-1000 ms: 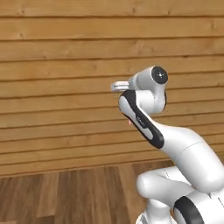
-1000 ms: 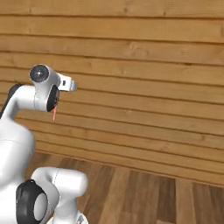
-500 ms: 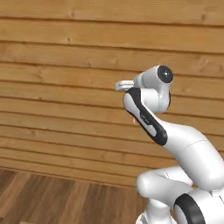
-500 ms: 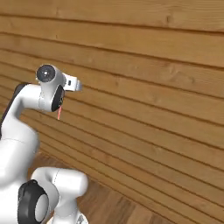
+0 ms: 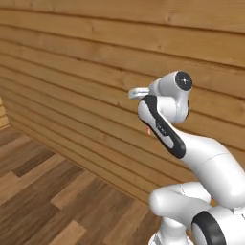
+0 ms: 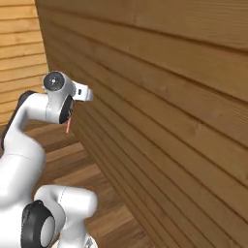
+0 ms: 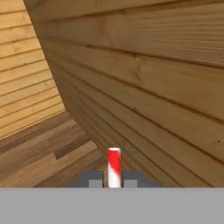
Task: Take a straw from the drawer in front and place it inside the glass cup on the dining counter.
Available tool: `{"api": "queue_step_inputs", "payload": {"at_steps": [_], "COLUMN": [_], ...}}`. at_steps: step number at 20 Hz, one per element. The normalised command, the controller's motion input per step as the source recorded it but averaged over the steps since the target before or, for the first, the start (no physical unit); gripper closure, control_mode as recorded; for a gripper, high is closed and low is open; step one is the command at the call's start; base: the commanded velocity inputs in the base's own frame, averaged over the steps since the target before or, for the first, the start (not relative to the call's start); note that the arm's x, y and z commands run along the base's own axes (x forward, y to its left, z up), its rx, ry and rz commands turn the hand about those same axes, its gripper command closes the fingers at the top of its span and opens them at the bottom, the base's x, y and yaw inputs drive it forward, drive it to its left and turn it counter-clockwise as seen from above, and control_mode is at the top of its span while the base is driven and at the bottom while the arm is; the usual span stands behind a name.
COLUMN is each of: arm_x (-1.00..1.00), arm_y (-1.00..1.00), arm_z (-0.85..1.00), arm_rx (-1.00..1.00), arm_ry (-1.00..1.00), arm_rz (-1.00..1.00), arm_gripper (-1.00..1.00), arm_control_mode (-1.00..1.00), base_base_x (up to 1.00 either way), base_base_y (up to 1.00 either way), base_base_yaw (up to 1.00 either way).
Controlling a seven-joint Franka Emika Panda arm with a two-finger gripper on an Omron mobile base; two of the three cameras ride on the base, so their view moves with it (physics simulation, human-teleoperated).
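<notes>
Straw (image 7: 114,167) standing at bottom centre of the hand view, red and white, rising between the two dark finger tips. Gripper (image 7: 113,179) pinching narrow on it, holding it for the carry. In the right base view, showing as a thin pink sliver (image 6: 68,127) hanging below the hand at upper left of the frame; in the left base view, peeking out pale pink (image 5: 149,130) just behind the dark forearm near centre. Arm folding up close to its own body, likely keeping the straw tucked in and safe during travel. Plank wall (image 6: 174,97) running across the frames, wood floor (image 5: 43,201) at lower left. Probably heading toward the dining counter, with drawer and glass cup elsewhere.
</notes>
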Motion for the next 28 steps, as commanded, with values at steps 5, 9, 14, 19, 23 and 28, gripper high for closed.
{"api": "queue_step_inputs", "payload": {"at_steps": [5, 9, 14, 19, 23, 28], "arm_x": [0.0, 0.0, 0.0, 0.0, 0.0, 0.0], "arm_y": [0.0, 0.0, 0.0, 0.0, 0.0, 0.0], "arm_z": [0.0, 0.0, 0.0, 0.0, 0.0, 0.0], "arm_rx": [0.0, 0.0, 0.0, 0.0, 0.0, 0.0], "arm_ry": [0.0, 0.0, 0.0, 0.0, 0.0, 0.0], "arm_rz": [0.0, 0.0, 0.0, 0.0, 0.0, 0.0], "arm_gripper": [1.0, 1.0, 1.0, 1.0, 1.0, 1.0], "arm_control_mode": [1.0, 1.0, 1.0, 1.0, 1.0, 1.0], "base_base_x": [0.96, 1.0, 1.0, 1.0, 1.0, 0.95], "base_base_y": [0.02, 0.0, -0.04, -0.14, -0.27, -0.41], "base_base_yaw": [0.7, 0.68, 0.64, 0.63, 0.63, 0.66]}}
